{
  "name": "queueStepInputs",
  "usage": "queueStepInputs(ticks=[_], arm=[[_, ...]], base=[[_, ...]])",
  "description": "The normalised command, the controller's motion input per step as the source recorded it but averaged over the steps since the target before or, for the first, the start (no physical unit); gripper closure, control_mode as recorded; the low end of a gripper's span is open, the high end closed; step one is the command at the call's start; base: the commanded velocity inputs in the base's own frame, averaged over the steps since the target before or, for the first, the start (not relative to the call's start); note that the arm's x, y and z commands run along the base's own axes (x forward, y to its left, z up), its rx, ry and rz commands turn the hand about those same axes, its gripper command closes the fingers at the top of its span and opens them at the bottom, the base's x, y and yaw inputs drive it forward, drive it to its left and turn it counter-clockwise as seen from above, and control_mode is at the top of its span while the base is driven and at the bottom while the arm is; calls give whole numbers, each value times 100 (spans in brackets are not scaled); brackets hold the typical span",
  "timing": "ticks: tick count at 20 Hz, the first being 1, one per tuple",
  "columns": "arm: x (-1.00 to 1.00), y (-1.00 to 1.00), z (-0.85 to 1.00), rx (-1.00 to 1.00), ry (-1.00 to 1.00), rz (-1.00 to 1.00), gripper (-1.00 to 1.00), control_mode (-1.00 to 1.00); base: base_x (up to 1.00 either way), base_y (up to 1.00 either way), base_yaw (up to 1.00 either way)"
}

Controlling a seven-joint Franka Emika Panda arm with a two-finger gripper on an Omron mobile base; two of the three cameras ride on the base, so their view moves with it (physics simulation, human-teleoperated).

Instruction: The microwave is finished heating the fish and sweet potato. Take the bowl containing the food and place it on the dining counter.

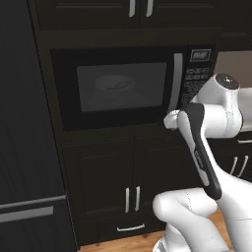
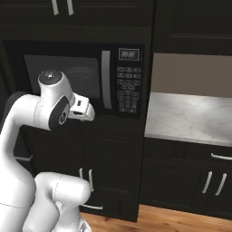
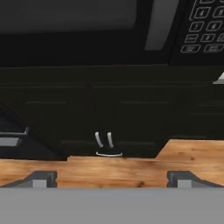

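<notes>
The black microwave [image 1: 120, 88] is built into dark cabinets, and its door is closed. Through the dark glass the bowl [image 1: 114, 83] shows faintly as a pale round shape. A long silver handle [image 1: 175, 81] runs down the door's right side, beside the button panel [image 1: 195, 81]. My gripper [image 3: 112, 178] is open with nothing between its fingertips [image 3: 41, 178]. It hangs in front of the cabinet, just below the handle's lower end. In the hand view, the handle [image 3: 160, 24] and keypad [image 3: 203, 26] sit at the top. The dining counter is out of view.
Dark lower cabinet doors with silver pulls [image 1: 132, 199] stand under the microwave, above a wooden floor [image 3: 109, 168]. A tall dark fridge front [image 1: 27, 147] is to the left. To the right a pale marble wall counter [image 2: 190, 118] tops dark cabinets.
</notes>
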Motion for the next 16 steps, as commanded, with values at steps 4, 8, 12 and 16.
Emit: queueStepInputs(ticks=[4,8,12,16], arm=[[23,-19,66,0,-40,-6,-100,-100],[46,-51,60,0,-32,-7,-100,-100],[72,-18,22,0,-3,-7,-100,-100],[94,-1,0,0,8,-1,-100,-100]], base=[[0,0,0],[0,0,0],[0,0,0],[0,0,0]])
